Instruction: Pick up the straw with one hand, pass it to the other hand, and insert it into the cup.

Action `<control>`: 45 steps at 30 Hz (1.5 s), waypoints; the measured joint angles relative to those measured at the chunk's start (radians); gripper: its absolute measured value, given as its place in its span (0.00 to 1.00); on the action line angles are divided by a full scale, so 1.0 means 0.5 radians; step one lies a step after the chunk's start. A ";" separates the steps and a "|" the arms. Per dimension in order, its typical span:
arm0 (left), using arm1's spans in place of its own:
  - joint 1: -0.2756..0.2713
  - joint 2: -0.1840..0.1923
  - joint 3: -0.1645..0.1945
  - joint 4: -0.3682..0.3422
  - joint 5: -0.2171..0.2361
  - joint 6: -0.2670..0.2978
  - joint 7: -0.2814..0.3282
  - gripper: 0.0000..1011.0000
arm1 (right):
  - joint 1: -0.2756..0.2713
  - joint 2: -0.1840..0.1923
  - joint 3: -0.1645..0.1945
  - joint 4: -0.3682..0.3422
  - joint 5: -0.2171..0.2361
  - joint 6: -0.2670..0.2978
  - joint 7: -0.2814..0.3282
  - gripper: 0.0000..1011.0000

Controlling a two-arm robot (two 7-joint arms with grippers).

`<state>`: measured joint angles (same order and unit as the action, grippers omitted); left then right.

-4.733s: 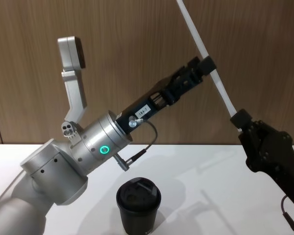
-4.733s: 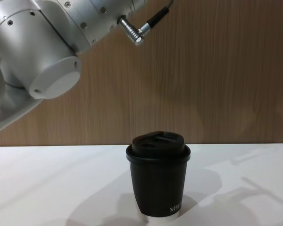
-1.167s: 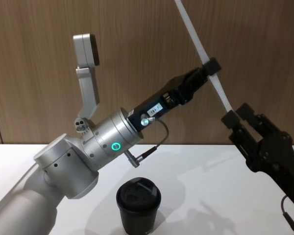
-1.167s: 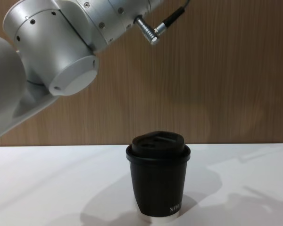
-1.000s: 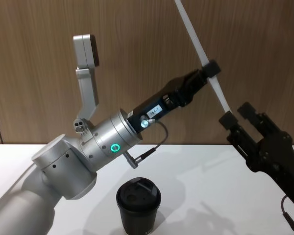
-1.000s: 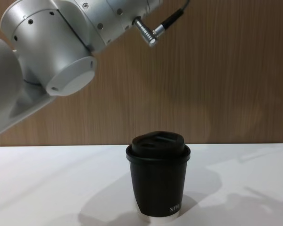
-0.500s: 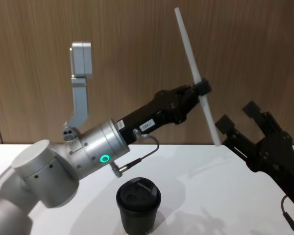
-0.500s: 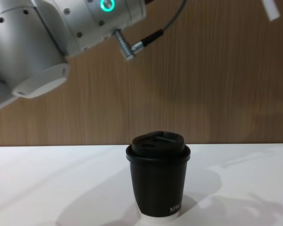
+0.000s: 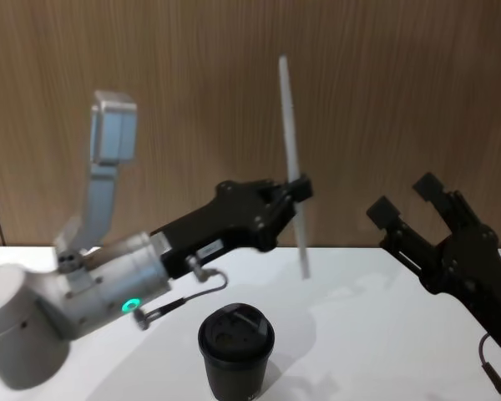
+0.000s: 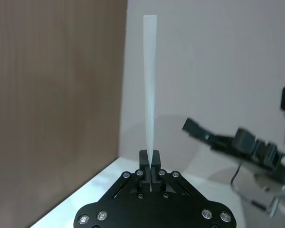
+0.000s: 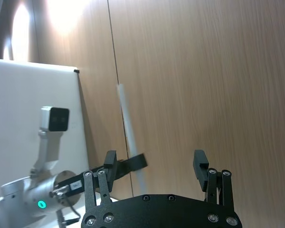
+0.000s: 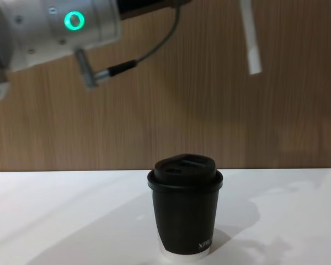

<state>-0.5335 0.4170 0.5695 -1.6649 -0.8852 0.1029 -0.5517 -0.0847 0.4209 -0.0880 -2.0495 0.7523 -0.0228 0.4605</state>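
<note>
**Straw held aloft in the left hand, clear of the cup**

We find the straw in the air, close to upright with a slight lean. Its lower end is well above the cup and off to the cup's right. The left hand is clenched on it a little below mid-length. The cup stands upright on the white tabletop with its domed lid on.

The head view shows the grip and both hands together. The chest view shows the lower end of the straw high over the tabletop, to the right of the cup. It also shows the green ring light and the grey cable on the left arm. In the left wrist view the two fingers press together on the straw, which runs straight away from them, and the right hand sits farther off. In the right wrist view the right hand's fingers stand wide apart, with the straw beyond them.

The silver left arm reaches up from the lower left towards the centre. The right hand is raised at the right with its fingers spread. It points up towards the straw but does not touch it.
</note>
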 joint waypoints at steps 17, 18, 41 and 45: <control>0.317 0.359 -0.125 -0.439 0.262 -0.061 0.291 0.01 | 0.000 0.000 0.000 0.000 0.000 0.000 0.000 0.99; 0.333 0.373 -0.131 -0.457 0.273 -0.068 0.301 0.01 | 0.000 0.000 0.000 0.000 0.000 0.000 0.000 0.99; 0.435 0.453 -0.145 -0.561 0.448 -0.080 0.373 0.01 | 0.000 0.000 0.000 0.000 0.000 0.000 0.000 0.99; 0.449 0.456 -0.143 -0.565 0.489 -0.073 0.401 0.01 | 0.000 0.000 0.000 0.000 0.000 0.000 0.000 0.99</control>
<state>-0.3091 0.6449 0.4980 -1.9475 -0.6405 0.0666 -0.3512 -0.0846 0.4209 -0.0880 -2.0495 0.7523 -0.0228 0.4604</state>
